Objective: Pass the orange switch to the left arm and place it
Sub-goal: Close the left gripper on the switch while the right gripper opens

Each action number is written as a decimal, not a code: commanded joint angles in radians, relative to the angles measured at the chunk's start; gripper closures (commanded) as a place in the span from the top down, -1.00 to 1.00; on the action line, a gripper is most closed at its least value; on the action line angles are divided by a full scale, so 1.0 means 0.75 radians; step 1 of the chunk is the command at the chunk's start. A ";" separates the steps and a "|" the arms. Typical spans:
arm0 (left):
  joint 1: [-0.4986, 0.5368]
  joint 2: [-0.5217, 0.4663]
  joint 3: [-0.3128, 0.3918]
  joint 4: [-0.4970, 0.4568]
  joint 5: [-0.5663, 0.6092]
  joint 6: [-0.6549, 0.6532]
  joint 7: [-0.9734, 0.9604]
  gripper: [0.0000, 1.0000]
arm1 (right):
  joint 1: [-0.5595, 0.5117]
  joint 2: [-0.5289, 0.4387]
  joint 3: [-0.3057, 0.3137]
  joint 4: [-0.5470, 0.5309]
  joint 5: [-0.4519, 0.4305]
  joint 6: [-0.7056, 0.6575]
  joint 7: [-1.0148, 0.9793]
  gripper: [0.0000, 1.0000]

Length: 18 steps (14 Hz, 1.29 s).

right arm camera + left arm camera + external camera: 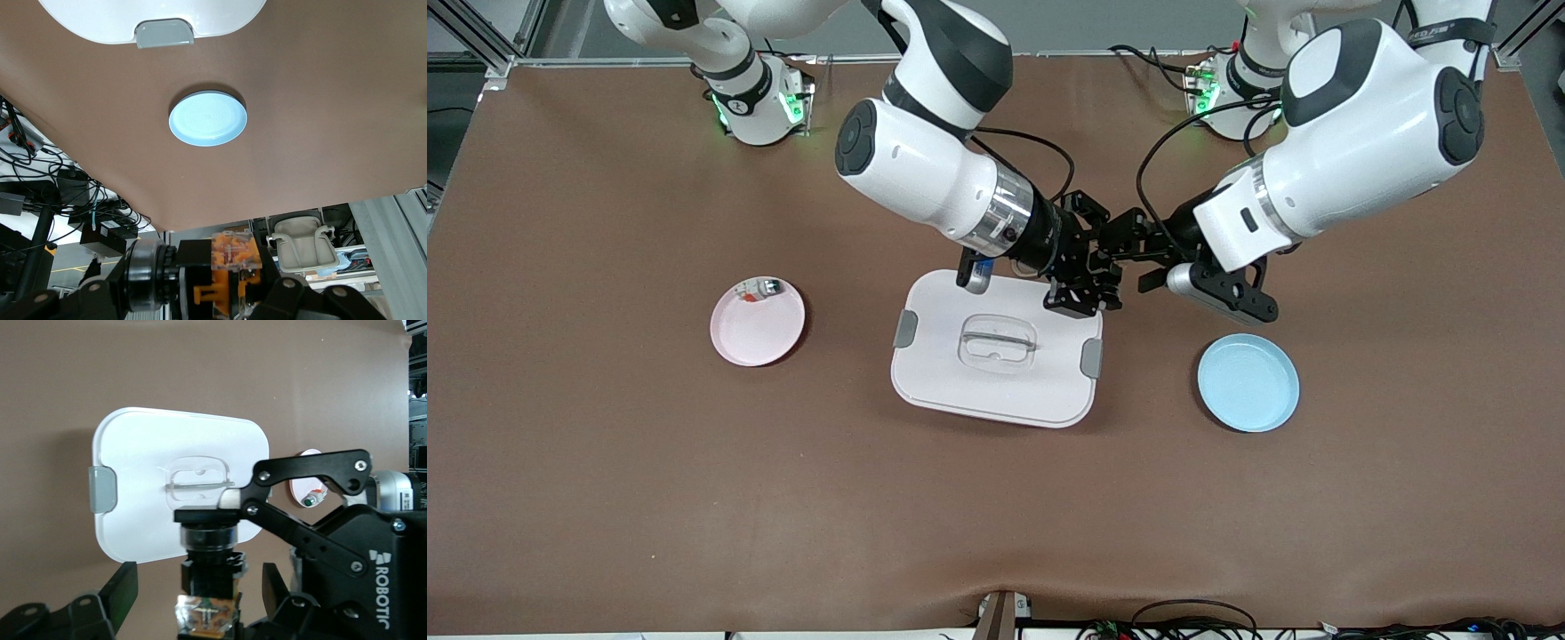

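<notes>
A brown-covered table carries the white box (996, 356). Over the box's corner toward the left arm's end, the orange switch (208, 577) hangs between both grippers: the right gripper (1092, 267) is clenched on it, while the left gripper (1116, 252) has a finger at each side of the switch's clear end; whether they touch it I cannot tell. The handover looks underway. Left to do: release by the right arm and carriage to the pink plate, apparently. A green-capped component lies on the pink plate (758, 322).
</notes>
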 commanded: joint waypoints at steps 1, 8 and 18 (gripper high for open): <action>-0.009 0.008 -0.005 0.012 -0.022 0.005 0.005 0.25 | 0.005 0.026 0.002 0.047 0.026 0.009 0.022 -1.00; -0.015 0.008 -0.003 0.012 -0.001 -0.005 -0.015 -1.00 | 0.005 0.026 0.000 0.047 0.026 0.009 0.020 -1.00; 0.081 -0.013 0.011 0.018 0.182 -0.045 -0.013 -1.00 | 0.003 0.024 -0.004 0.047 0.014 -0.005 0.005 1.00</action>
